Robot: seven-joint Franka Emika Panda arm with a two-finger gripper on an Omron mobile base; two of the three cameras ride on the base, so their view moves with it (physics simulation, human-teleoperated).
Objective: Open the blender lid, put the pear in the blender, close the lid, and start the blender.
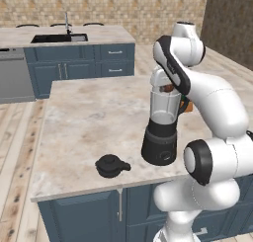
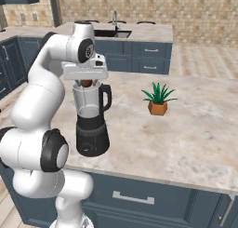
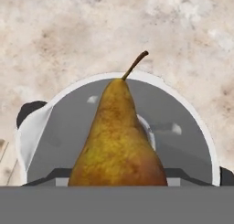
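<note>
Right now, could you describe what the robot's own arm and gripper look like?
The arm is made of glossy white, rounded shell segments linked by dark, nearly black joint rings and a black band along the upper link. The hand above the blender is a flat, pale grey-white block. No cables are visible. Its fingertips cannot be made out.

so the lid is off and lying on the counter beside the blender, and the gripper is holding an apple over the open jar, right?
Not quite: it is a pear, brown-yellow with a stem, as the hand view shows. The rest holds: the blender lid lies on the counter beside the blender, and the gripper holds the fruit over the open jar.
</note>
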